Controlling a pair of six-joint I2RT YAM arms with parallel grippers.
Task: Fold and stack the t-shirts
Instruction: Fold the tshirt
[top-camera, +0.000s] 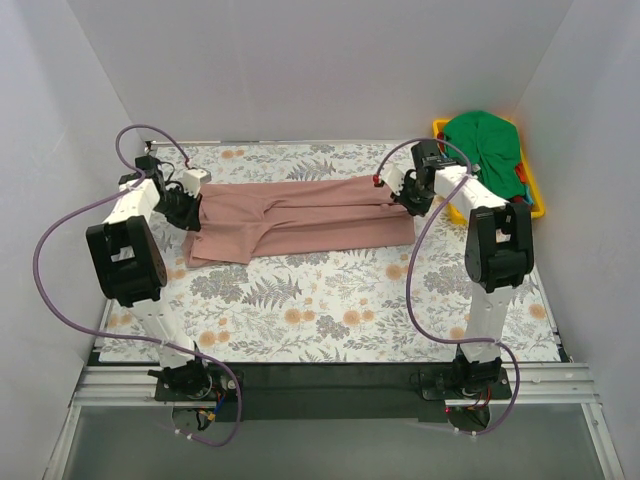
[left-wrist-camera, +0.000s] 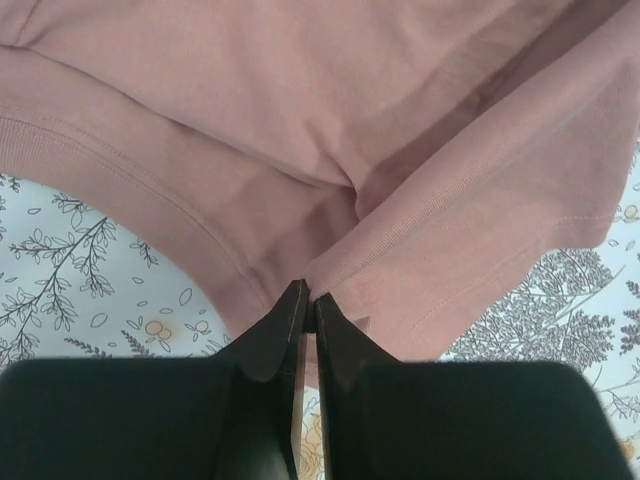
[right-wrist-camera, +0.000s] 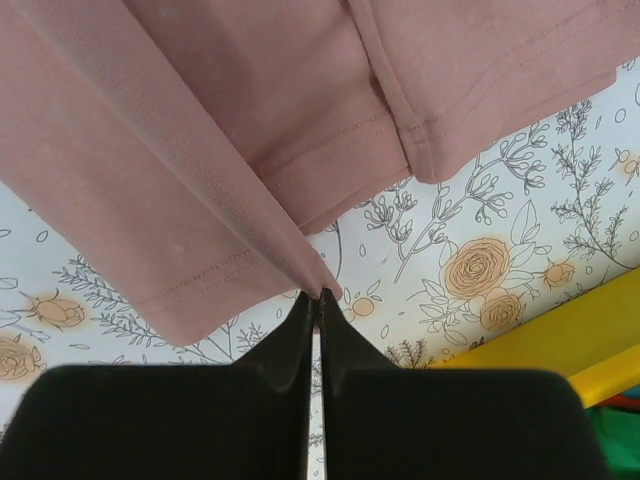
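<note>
left gripper (left-wrist-camera: 305, 298): jaws closed tight on a hemmed fold at the left end of the pink t-shirt (top-camera: 300, 215)
right gripper (right-wrist-camera: 318, 298): clamped on the hem edge at the opposite end
pink t-shirt: laid as a long band on the table cover (top-camera: 330, 310); pinched at both ends, judged so it can be lifted evenly for the next fold
green t-shirt (top-camera: 485, 140): bundled in the yellow bin (top-camera: 537, 200) at far right, not yet folded

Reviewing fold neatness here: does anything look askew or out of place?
The pink shirt is folded unevenly: its left end flares wider than the right, with loose creases along it. The green shirt sits heaped in the bin, covering part of its rim.
</note>
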